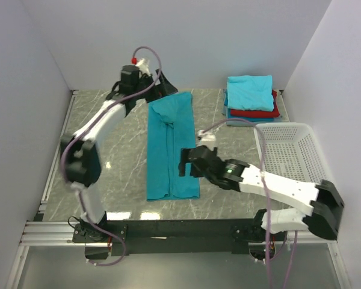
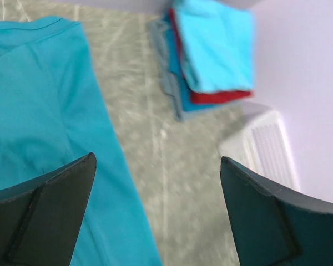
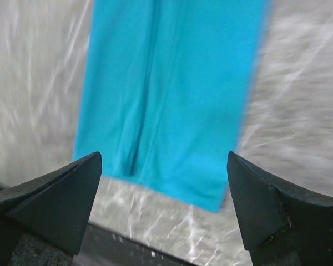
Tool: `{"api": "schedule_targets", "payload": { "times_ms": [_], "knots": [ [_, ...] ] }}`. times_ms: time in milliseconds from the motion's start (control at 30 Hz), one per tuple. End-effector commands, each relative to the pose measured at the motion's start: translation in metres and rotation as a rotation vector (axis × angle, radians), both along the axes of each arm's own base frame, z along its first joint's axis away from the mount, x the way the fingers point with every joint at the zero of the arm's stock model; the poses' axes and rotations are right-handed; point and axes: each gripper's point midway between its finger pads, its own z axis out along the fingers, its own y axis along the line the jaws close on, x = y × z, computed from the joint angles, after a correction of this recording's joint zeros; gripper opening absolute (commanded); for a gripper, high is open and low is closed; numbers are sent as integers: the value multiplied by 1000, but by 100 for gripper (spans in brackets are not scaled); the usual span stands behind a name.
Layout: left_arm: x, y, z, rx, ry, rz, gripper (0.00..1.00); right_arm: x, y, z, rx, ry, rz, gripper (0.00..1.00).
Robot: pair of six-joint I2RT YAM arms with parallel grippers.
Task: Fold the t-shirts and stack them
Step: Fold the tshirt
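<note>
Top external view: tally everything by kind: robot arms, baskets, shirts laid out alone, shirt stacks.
Robot arms: 2, left arm and right arm
White basket: 1
Teal shirt laid out alone: 1
Stack of folded shirts: 1
Total: 5

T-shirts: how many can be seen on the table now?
5. One teal t-shirt lies folded in the middle. Four are stacked at the far right: a turquoise one on top, a red one under it, a blue one below, a grey-blue one at the bottom. The stack may hide more.

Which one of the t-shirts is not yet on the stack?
The teal t-shirt lying alone as a long narrow strip in the middle of the table. The others are folded small in a pile at the far right corner.
</note>
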Motion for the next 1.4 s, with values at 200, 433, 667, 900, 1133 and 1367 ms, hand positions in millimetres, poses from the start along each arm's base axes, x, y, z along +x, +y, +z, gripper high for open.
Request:
{"api": "schedule_targets", "payload": {
  "times_ms": [200, 433, 667, 900, 1133, 1367],
  "knots": [
    [-164, 47, -32, -21, 93, 84, 99, 8, -86, 13, 222, -66, -290, 100],
    [-264, 70, -126, 40, 350, 141, 99, -19, -62, -9, 319, -12, -59, 100],
    [-329, 84, -172, 27, 512, 156, 99, -39, -41, -32, 313, 109, 80, 98],
    [-352, 89, -198, 28, 594, 158, 97, -49, -29, -64, 287, 249, 92, 93],
    [-367, 97, -225, 99, 669, 152, 61, -54, -24, -84, 279, 329, 79, 87],
    [-373, 98, -233, 118, 706, 148, 26, -65, -24, -104, 261, 411, 82, 81]
  ]
}}
